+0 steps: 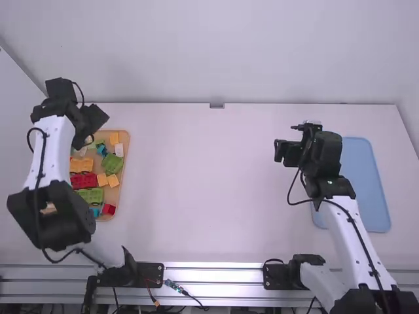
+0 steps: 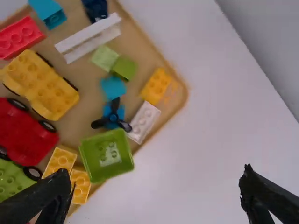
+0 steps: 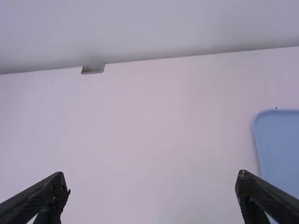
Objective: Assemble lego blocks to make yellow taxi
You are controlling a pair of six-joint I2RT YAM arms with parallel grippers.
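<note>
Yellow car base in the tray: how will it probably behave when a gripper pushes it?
The yellow car base would probably roll if pushed lengthwise, since black wheels sit along its sides. It seems stiff, as it looks like moulded plastic. The red car close beside it may block a sideways push.

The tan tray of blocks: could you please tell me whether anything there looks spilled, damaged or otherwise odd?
Nothing stands out: the blocks lie jumbled inside the tray, with no visible damage, though the left arm covers part of it from above.
</note>
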